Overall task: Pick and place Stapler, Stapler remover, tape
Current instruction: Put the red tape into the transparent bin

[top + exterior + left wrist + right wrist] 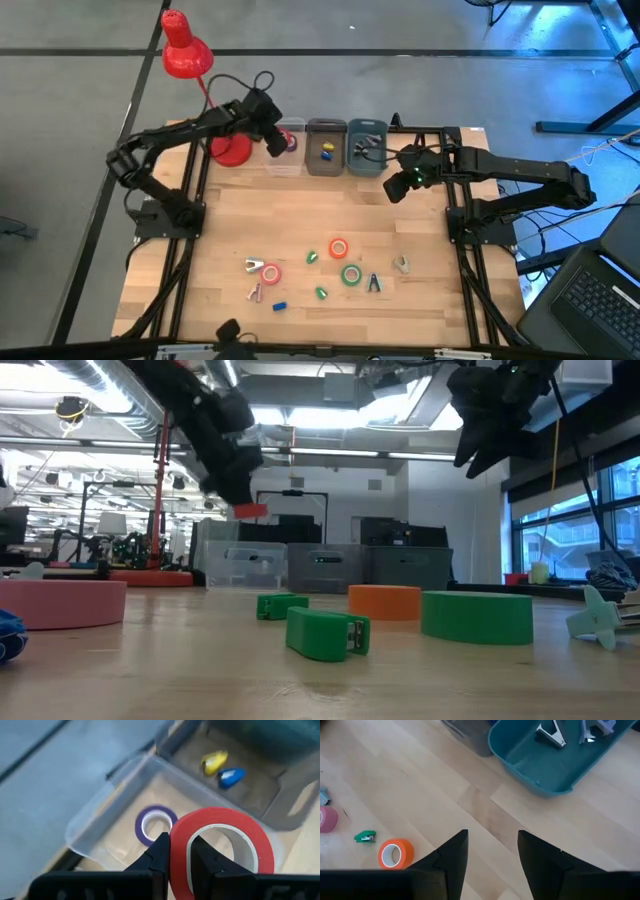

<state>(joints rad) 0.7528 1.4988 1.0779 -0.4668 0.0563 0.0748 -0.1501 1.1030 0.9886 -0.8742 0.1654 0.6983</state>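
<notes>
No lettering, label, brand or number can be read on the tape rolls, bins or table; signs in the room beyond are perhaps present, but too blurred to tell.

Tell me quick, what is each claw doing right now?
Left gripper: closed on a red ring-shaped tape roll, above the clear plastic bin.
Right gripper: open, holding nothing.

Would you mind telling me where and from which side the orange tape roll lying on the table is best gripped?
Judging by its pose, grip the orange tape roll across its ring wall, coming straight down from above. It lies flat with the hole facing up, so one finger could enter the pale core and the other close outside. The right gripper, open and empty, looks better placed than the left gripper, which holds a red roll.
</notes>
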